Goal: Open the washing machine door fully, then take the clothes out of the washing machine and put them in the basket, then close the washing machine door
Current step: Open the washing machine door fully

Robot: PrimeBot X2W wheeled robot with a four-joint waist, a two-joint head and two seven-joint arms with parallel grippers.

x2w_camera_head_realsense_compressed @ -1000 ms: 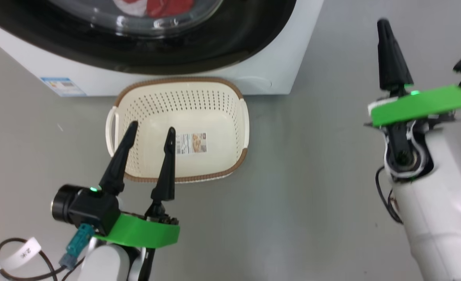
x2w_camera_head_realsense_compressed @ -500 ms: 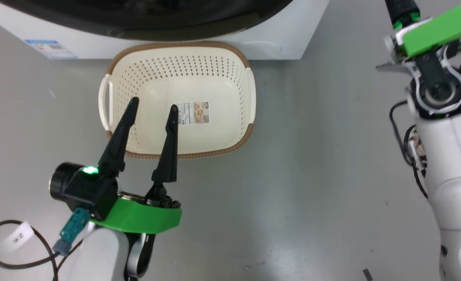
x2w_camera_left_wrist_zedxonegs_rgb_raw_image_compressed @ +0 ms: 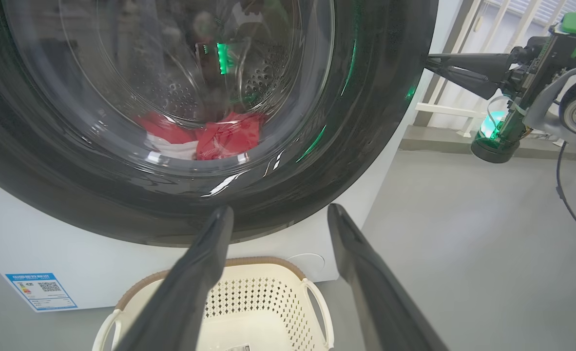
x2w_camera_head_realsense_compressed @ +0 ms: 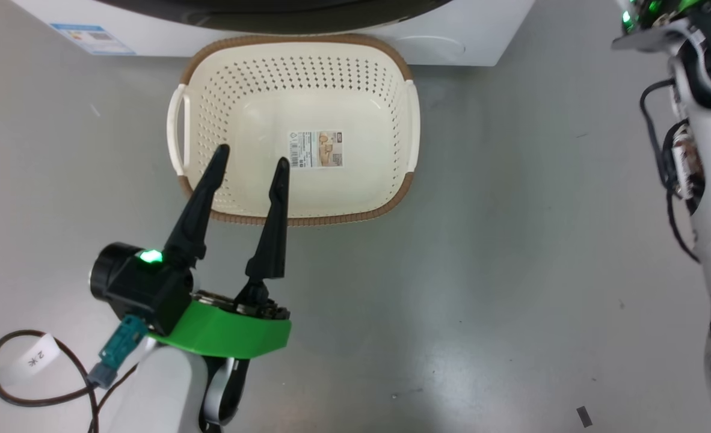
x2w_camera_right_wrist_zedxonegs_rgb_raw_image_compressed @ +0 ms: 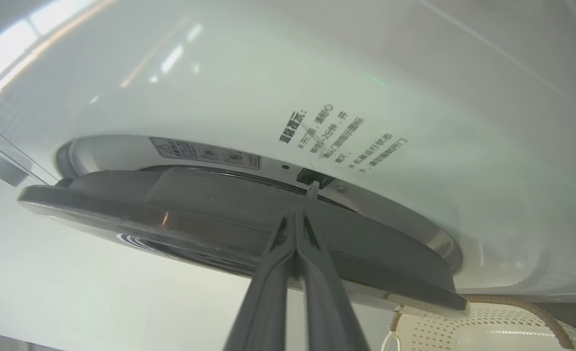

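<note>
Door (x2w_camera_right_wrist_zedxonegs_rgb_raw_image_compressed: 171, 209) rim — at right gripper (x2w_camera_right_wrist_zedxonegs_rgb_raw_image_compressed: 295, 212)

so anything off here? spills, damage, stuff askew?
Nothing much. The basket sits upright and empty in front of the washer; the clothes lie inside, behind the door glass. No spill or damage visible. One small dark scrap lies on the floor, apart from the basket.
</note>
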